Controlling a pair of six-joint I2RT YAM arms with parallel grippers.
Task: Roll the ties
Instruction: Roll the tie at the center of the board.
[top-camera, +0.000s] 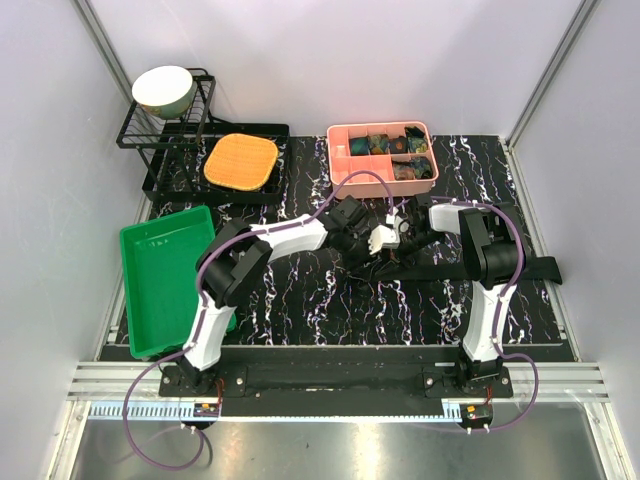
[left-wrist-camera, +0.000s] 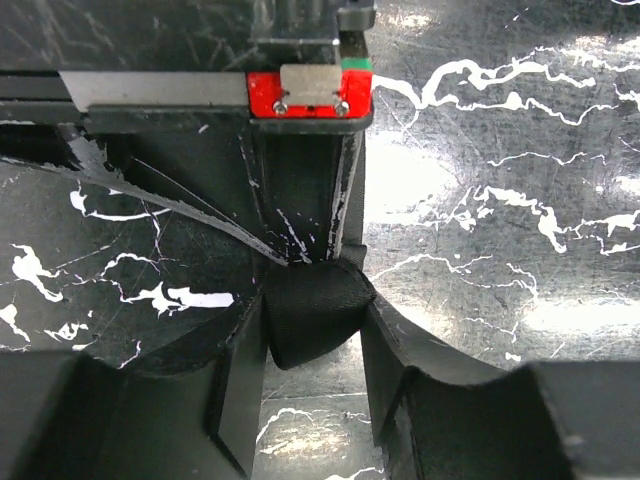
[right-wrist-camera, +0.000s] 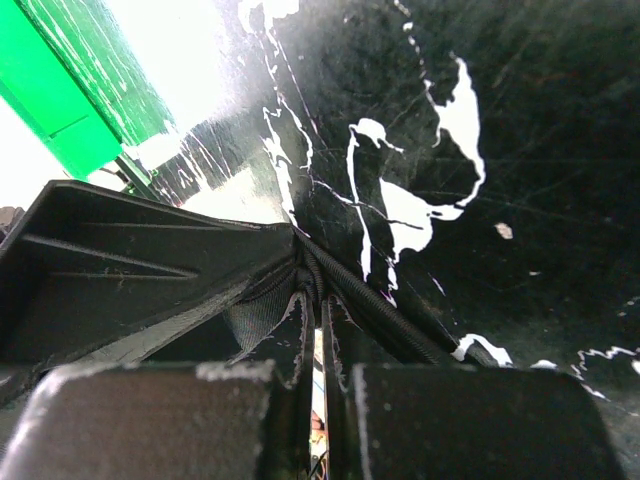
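Fingers (left-wrist-camera: 235, 400) of the left gripper (left-wrist-camera: 315, 335) sit on both sides of a small fat loop at the end of the black tie (left-wrist-camera: 310, 300). They press on it, so they are partly closed and holding that loop. On the right gripper (right-wrist-camera: 320, 370) the fingers (right-wrist-camera: 480, 420) are squeezed almost flat together. The thin edge of the tie runs into the slit between them, so I see it as pinched there. The two grippers meet tip to tip near the middle of the table top (top-camera: 300, 300).

From above I see the rest of the tie lying flat in a long straight strip. It goes from the grippers to the right side of the table, passing under the right arm. It is plain black, soft and a bit shiny. The loop is round and smooth like a little pillow.

The table top is black and glossy with white wiggly lines like marble. Behind the grippers is a pink box (top-camera: 338, 165) with small square pockets. Rolled ties (top-camera: 383, 145) in dark teal and brown sit in them. A bright green tray (top-camera: 165, 280) with smooth walls lies at the left. At the far left a pale round bowl (top-camera: 163, 88) rests on a black wire rack (top-camera: 195, 120). Beside it is a square orange pad (top-camera: 241, 162) with round corners.
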